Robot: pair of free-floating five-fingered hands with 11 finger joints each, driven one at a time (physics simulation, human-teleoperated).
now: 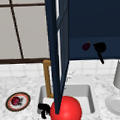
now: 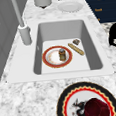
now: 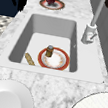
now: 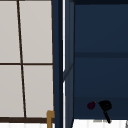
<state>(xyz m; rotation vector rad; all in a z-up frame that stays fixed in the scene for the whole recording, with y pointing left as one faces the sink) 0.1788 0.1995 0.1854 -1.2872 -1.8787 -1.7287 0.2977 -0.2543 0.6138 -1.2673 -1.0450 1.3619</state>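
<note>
There are two black hands: one low at the left [image 1: 44,109] and one high at the right [image 1: 100,48]. I count three plates: a patterned plate [image 1: 18,101] on the left counter, a red-rimmed plate [image 2: 57,56] in the sink, and a white plate [image 1: 116,104] on the right. There is one red ball [image 1: 69,111], one small jar [image 2: 62,54] and two dark round fruits [image 1: 86,46].

Jar [image 2: 62,54] on plate [image 2: 49,61] in sink [image 2: 93,53]; breadstick [image 2: 76,49], perhaps, just beside.

The front view faces the sink [image 1: 90,94] and open cabinet [image 1: 94,27]; the upper view frames that cabinet closer. Both side views look along the sink from opposite ends.
</note>
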